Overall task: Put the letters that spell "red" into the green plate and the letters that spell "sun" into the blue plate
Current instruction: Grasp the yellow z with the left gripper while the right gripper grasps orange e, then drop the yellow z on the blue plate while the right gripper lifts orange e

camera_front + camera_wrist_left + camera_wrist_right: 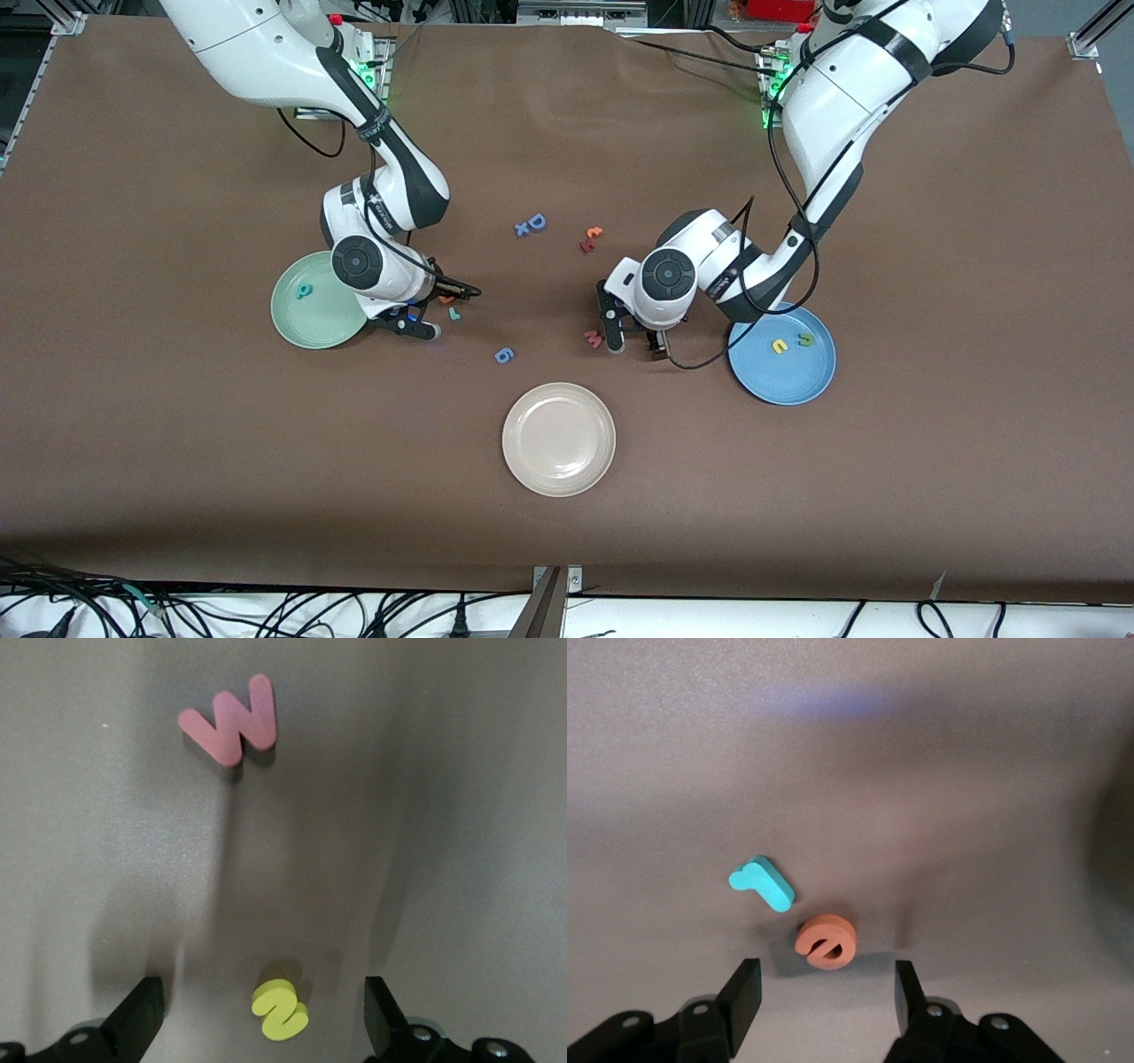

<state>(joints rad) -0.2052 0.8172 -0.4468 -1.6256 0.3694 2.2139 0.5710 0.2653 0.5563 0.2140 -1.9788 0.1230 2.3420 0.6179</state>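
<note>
The green plate (341, 328) holds the teal "d" (304, 290). Beside it, my right gripper (446, 310) (826, 997) hangs low and open, with the orange "e" (826, 942) (446, 299) just past its fingertips and the teal "r" (764, 883) (454, 313) next to that. The blue plate (784, 385) holds the yellow "u" (779, 346) and the olive "n" (805, 339). My left gripper (634, 342) (261, 1019) is open low over the cloth beside that plate. The yellow "s" (281, 1010) lies flat between its fingers, untouched. In the front view the gripper hides the "s".
A pink "w" (593, 337) (232, 725) lies just past the left gripper. A cream plate (558, 439) sits nearer the front camera, mid-table. A blue "g" (503, 355), a blue "D" (536, 221) and a red/orange pair (591, 237) lie between the arms.
</note>
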